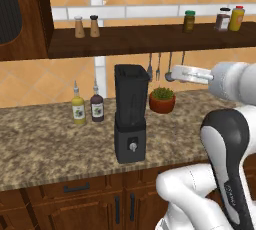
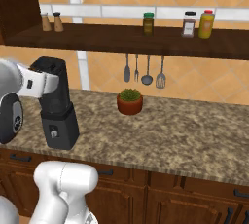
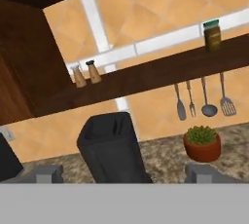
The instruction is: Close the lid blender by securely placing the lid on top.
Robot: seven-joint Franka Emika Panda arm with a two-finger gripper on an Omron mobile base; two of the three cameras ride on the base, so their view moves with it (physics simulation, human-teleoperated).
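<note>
The blender (image 1: 130, 119) stands upright on the table (image 1: 45, 144), its long axis vertical and its jar mouth open at the top in the hand view. From the claw (image 3: 124, 173) the jar lies straight ahead at 12 o'clock, between the two fingertips (image 3: 48, 173). The tips stand wide apart with nothing between them. The lid cannot be made out, so its place is unknown.

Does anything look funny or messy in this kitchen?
Nothing is spilled or knocked over. One odd thing: the blender on the counter stands with its jar top open, with no lid on it. The bottles and the potted plant stand upright.
</note>
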